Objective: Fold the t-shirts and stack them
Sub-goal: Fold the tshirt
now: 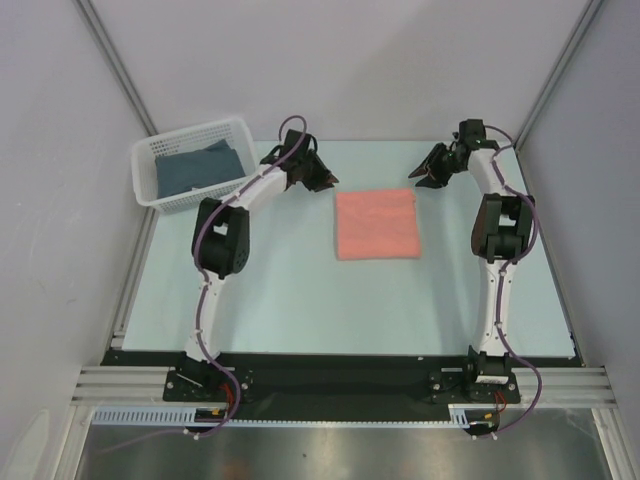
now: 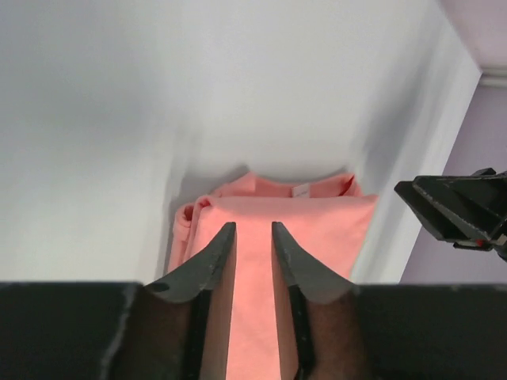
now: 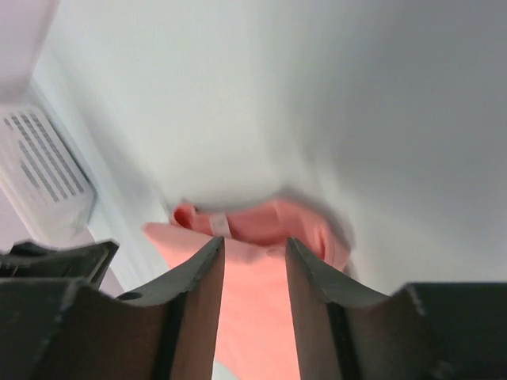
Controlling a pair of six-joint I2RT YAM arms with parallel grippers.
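Left hand (image 1: 318, 178) and right hand (image 1: 420, 175) were both narrowly parted and empty, just off the far corners of the salmon-pink t-shirt (image 1: 376, 224), which was folded to a flat rectangle mid tabletop (image 1: 280, 290). Tabletop was pale green, with grey walls around. Only the top view showed the slate-blue t-shirt (image 1: 195, 168) in the white basket (image 1: 195, 197) far left; wrist views caught the neck label (image 3: 219, 225).

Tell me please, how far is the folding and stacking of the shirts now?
Done: the pink shirt lies folded into a rectangle mid-table. In hand: nothing; the left tool and right tool hover open and empty near its far corners. Left: the blue shirt lies in the basket, not yet stacked with the pink one.
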